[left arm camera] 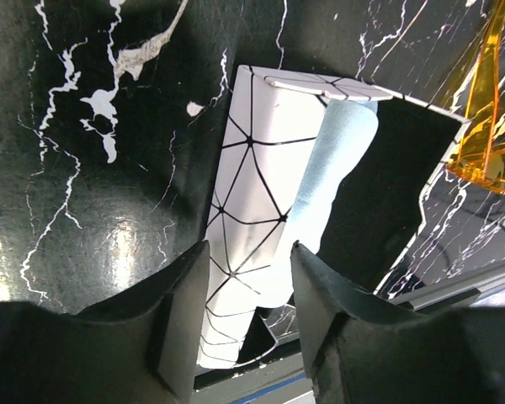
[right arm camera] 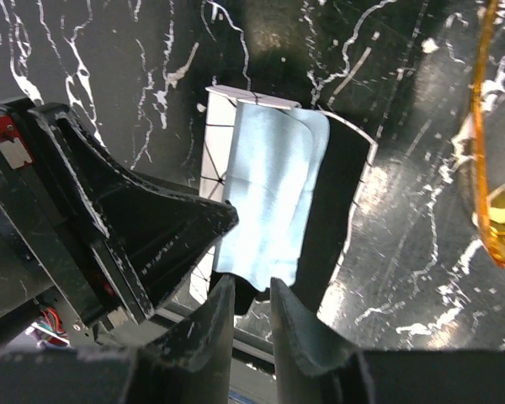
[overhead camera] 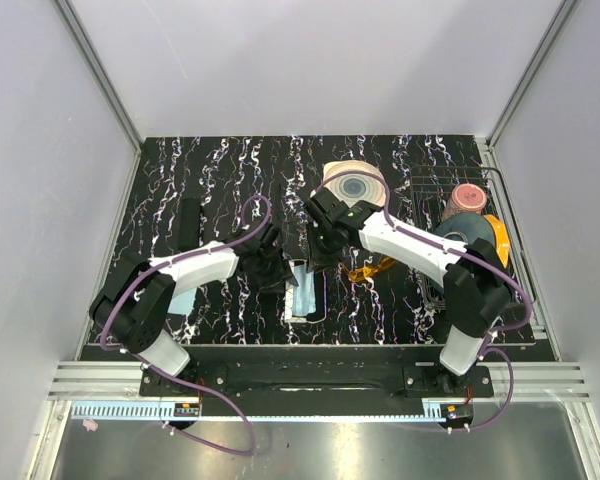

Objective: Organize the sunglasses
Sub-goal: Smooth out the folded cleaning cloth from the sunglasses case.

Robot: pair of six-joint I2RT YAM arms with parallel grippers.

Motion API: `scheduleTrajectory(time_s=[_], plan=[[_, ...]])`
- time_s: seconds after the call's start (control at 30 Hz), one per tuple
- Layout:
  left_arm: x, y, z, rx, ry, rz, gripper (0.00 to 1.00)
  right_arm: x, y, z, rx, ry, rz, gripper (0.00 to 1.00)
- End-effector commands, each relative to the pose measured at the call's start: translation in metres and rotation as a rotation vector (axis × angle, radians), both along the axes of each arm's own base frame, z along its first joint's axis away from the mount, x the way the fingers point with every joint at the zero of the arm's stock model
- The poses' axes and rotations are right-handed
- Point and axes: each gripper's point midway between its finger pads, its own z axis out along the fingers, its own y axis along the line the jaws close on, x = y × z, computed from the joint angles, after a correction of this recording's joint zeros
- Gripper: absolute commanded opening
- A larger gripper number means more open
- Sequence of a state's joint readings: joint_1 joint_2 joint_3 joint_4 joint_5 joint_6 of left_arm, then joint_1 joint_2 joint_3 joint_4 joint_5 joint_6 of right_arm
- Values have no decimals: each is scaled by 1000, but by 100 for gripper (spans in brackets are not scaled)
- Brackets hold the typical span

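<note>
Sunglasses (left arm camera: 488, 126) scene: left gripper (left arm camera: 250, 248) clasps the open white box (left arm camera: 252, 168). Right gripper (right arm camera: 252, 284), jaws narrow, sits at the blue cloth's (right arm camera: 269, 194) near edge, grip unclear. The pair lies on the table (left arm camera: 93, 210), right of both grippers, just beside the box.

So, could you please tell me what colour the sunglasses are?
The sunglasses are translucent amber-orange, clearest in the left wrist view.

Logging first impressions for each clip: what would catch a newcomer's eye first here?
An open white patterned case with a pale blue cloth spilling out lies at the middle of the black marbled table, gripped by the left pincer. Just right of it in the top view lie amber sunglasses.
</note>
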State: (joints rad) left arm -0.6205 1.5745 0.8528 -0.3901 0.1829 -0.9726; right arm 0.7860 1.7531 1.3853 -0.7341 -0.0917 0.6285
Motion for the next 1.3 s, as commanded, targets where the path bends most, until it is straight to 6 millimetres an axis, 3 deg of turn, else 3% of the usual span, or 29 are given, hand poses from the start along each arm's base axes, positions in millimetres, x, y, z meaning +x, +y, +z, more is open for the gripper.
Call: scheduleTrajectory(time_s=[0.0,0.2,0.37,0.57,0.97,1.27], plan=[[17,-7,29,-38,-90,2,50,-11,15,-8,74,85,12,30],[15,1,29,5,-110,-33,53,-22,19,-32,67,172,23,31],[9,4,22,13,-102,-76,47,-29,26,-47,49,206,31,30],[5,2,15,3,-100,-116,43,-29,20,-60,-2,210,-12,29],[1,3,4,15,-73,-133,43,-26,7,-76,-91,171,-38,30],[-1,2,2,11,-62,-140,42,-23,12,-82,-67,118,-52,30]])
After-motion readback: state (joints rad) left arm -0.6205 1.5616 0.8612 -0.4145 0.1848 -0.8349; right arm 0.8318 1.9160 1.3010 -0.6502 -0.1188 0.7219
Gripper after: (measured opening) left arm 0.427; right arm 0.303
